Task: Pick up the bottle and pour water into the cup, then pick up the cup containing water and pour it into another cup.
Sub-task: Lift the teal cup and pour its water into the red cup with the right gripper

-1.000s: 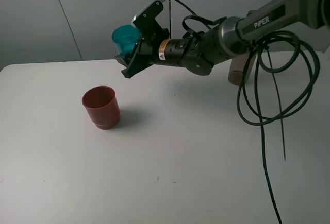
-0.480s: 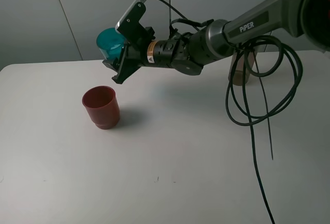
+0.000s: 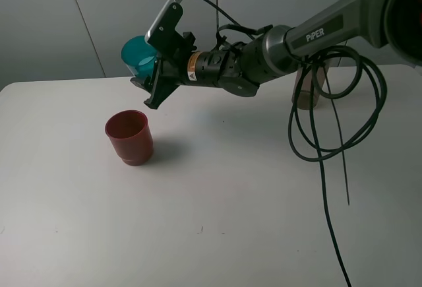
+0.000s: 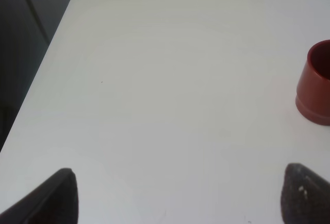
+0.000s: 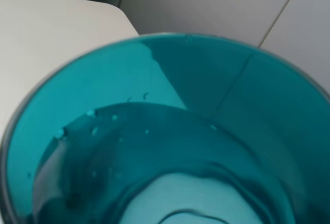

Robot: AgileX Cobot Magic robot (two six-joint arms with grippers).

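Though one bottle (image 3: 302, 92), two cups (image 3: 136, 55) (image 3: 129, 136).

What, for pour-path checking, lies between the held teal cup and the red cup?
Nothing; only air and bare table separate teal cup from red cup, per exterior high view.

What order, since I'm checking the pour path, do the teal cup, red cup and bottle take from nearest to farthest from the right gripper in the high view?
1. Teal cup: held in the right gripper.
2. Red cup: just below, on the left.
3. Bottle: far right, at the back.
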